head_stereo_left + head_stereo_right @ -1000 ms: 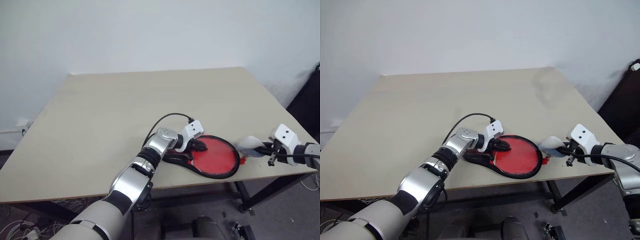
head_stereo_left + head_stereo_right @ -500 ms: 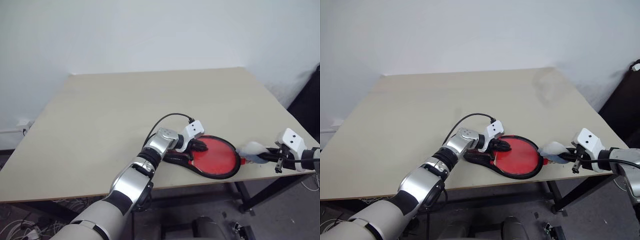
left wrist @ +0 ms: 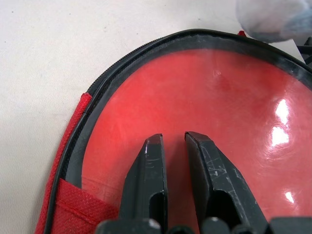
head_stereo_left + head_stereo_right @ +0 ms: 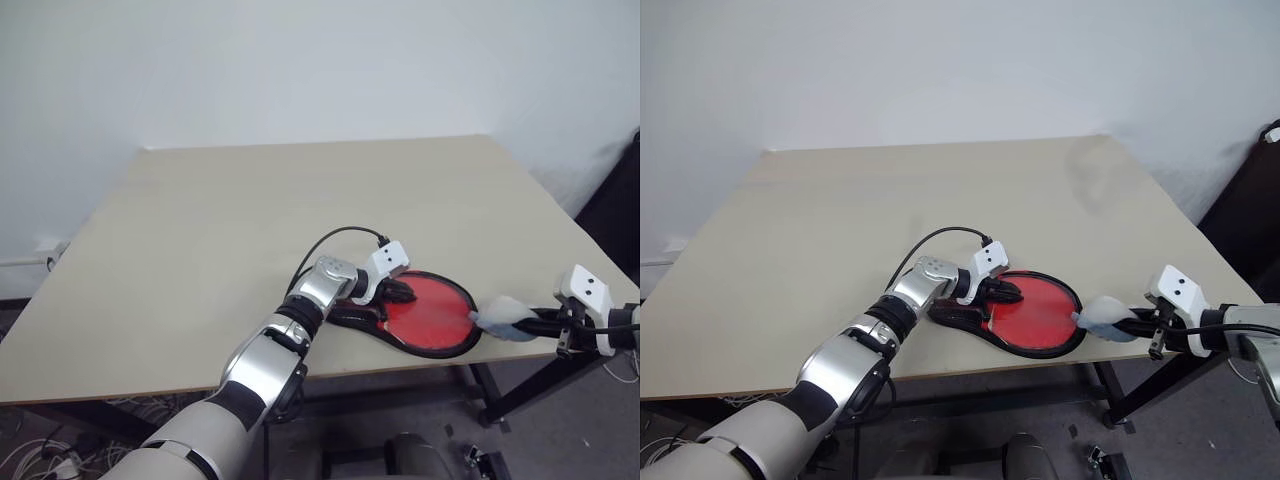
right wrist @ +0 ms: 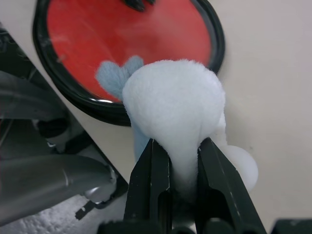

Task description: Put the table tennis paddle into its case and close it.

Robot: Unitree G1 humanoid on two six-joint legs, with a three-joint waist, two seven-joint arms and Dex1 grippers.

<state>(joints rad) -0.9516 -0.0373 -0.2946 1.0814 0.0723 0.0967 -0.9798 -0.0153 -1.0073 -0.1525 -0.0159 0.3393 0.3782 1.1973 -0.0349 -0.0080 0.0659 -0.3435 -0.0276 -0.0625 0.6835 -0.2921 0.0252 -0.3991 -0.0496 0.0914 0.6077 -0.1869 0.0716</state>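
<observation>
The right gripper (image 4: pixel 1127 325), squeezing a soft white-and-blue lump (image 4: pixel 1102 319), has slid back to the table's edge. The round red case (image 4: pixel 430 314) lies long-ways between both grippers; the left gripper (image 4: pixel 401 292), pinched together, presses on it.

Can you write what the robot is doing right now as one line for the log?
left pincer: shut, pressing on case | right pincer: shut on fluffy lump at case edge | paddle: inside case

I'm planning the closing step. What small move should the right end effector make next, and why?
Probably draw the pale fluffy lump on along the rim of the case. The right end effector is shut on that lump right at the case's rounded black zip edge, and the left end effector, shut, presses on the clear front, pinning the case. Whether the lump is tied to the zip pull I cannot tell.
</observation>
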